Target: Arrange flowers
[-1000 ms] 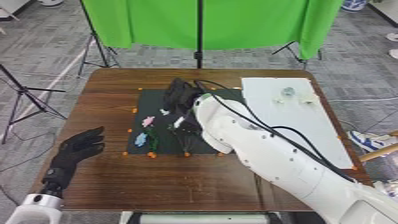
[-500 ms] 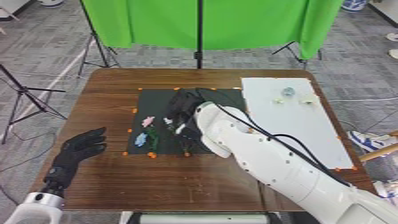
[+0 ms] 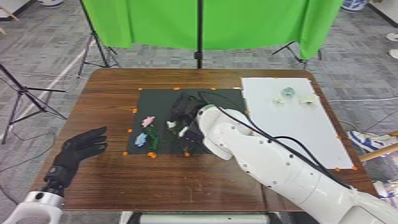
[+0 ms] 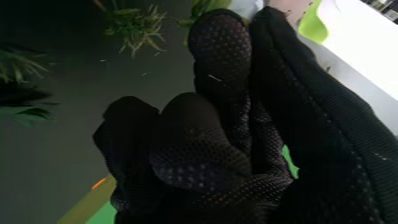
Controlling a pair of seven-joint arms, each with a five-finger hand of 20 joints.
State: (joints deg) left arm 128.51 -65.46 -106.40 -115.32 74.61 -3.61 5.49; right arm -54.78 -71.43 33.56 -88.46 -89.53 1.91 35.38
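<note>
Mesh-gloved right hand (image 3: 185, 108) has lowered over the dark rectangular mat (image 3: 155, 101)

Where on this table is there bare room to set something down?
Free: the table between left hand and right arm, nearside of the dark mat; the white sheet nearside of its pale blossoms. Crowded: the mat, with the right hand, pink flower and blue flower.

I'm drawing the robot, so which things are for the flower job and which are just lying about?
For the job, probably: pink flower, blue flower, dark mat, white board, right hand.

Just around: green cloth, black stand.
</note>
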